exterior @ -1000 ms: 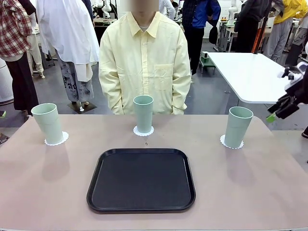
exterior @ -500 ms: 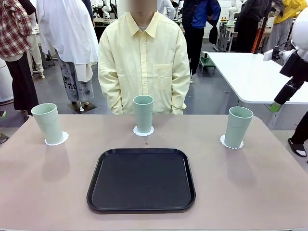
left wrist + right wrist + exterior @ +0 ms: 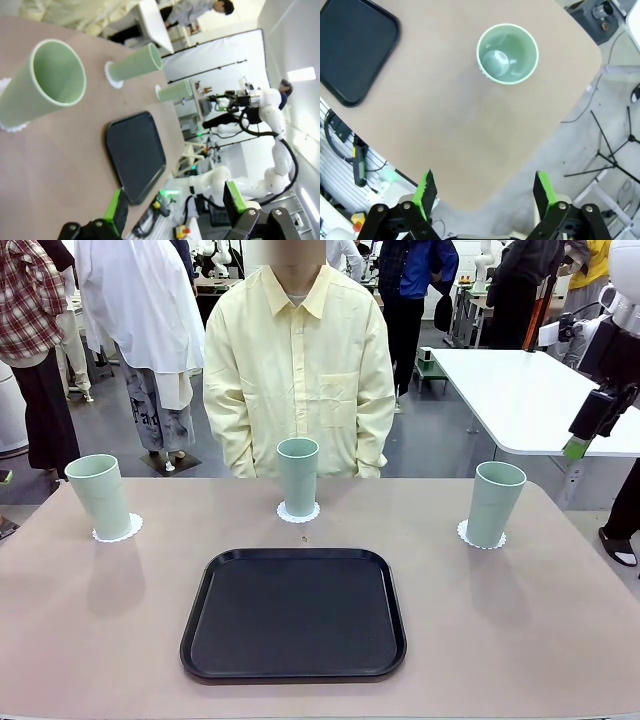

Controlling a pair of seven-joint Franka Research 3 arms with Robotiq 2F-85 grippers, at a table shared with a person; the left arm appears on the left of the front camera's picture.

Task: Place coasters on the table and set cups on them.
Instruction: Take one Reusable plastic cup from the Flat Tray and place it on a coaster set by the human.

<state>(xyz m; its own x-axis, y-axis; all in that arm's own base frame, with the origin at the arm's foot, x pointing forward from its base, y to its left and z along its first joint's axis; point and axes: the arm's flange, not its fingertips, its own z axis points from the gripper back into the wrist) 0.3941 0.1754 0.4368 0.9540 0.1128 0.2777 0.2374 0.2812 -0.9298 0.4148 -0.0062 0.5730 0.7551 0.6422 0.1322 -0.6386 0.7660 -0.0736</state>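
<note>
Front view has the right gripper [image 3: 577,448], jaws spread and empty, risen to the upper right edge, clear of the table [image 3: 560,620], where three cups [image 3: 494,503] stand on coasters [image 3: 464,534] across mid-frame, so the task looks complete.

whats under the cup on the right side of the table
A white coaster lies under the right cup; its lacy edge shows around the base on the table. The part beneath the cup is covered. From the right wrist view the cup looks empty inside.
</note>
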